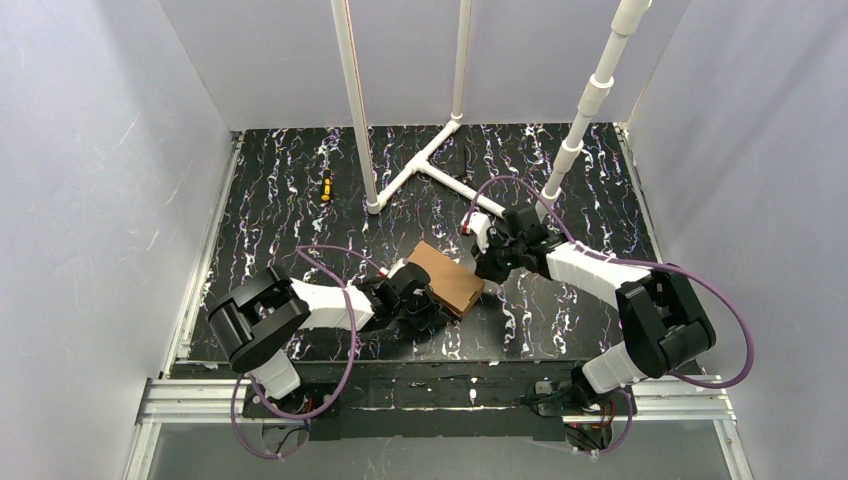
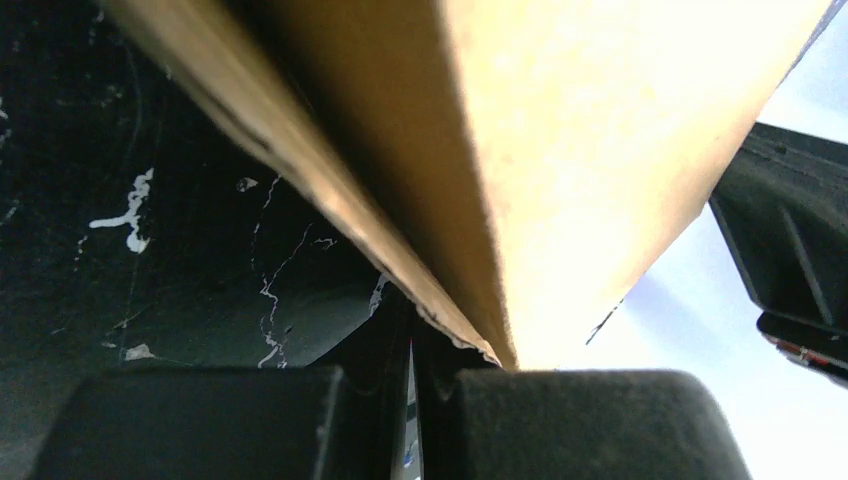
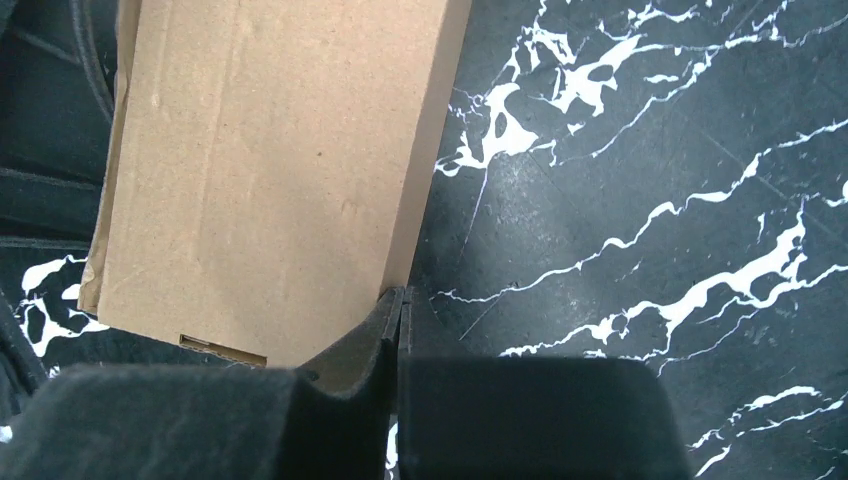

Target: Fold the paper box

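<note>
Slot in paper box — right wrist and top external; both end effectors closed, grip unclear

The top external camera sits above and behind the arm bases and faces down over the whole tabletop. The wrist cameras face forward past the left claw and right claw at very close range. All views share the paper box.

No text, label, brand, number or sign can be read. The box, just ahead of the right pincer, is seen plain and unmarked.
</note>
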You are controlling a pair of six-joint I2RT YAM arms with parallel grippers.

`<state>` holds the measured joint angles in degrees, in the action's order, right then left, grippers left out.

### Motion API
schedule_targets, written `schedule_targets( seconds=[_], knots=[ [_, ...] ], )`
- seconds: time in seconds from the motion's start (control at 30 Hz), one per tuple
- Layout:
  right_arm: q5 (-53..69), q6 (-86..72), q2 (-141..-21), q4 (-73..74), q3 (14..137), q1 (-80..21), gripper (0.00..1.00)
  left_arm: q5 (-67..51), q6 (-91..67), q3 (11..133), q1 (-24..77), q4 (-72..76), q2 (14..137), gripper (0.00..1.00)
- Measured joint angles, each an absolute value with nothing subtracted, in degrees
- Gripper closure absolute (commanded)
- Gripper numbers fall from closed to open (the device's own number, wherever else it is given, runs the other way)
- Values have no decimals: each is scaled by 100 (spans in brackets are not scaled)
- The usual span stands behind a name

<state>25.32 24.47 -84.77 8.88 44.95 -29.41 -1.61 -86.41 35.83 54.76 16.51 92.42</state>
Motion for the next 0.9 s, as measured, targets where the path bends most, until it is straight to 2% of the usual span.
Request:
schedule_targets(
  seconds=[0.27,0.37,0.47,0.63,0.77,0.9],
  knots=[
    [2224,2591,-8530,663,4495,-3245,92,-198,-8479,3820,5295,1284,9310,100],
    [2220,2593,-8534,637,4495,-3271,83,-252,-8195,3874,5247,1144,9288,100],
    [2091,2521,-8534,644,4495,-3350,81,-141,-7841,3940,5199,661,9107,100],
    [1841,2327,-8545,642,4495,-3356,78,314,-7100,3953,5092,-513,8248,100],
    [1765,2255,-8545,635,4495,-3273,76,449,-6519,3514,4873,-784,7264,100],
    [1702,2250,-8545,591,4495,-3264,76,204,-5791,3041,3955,-827,6731,100]
  ],
)
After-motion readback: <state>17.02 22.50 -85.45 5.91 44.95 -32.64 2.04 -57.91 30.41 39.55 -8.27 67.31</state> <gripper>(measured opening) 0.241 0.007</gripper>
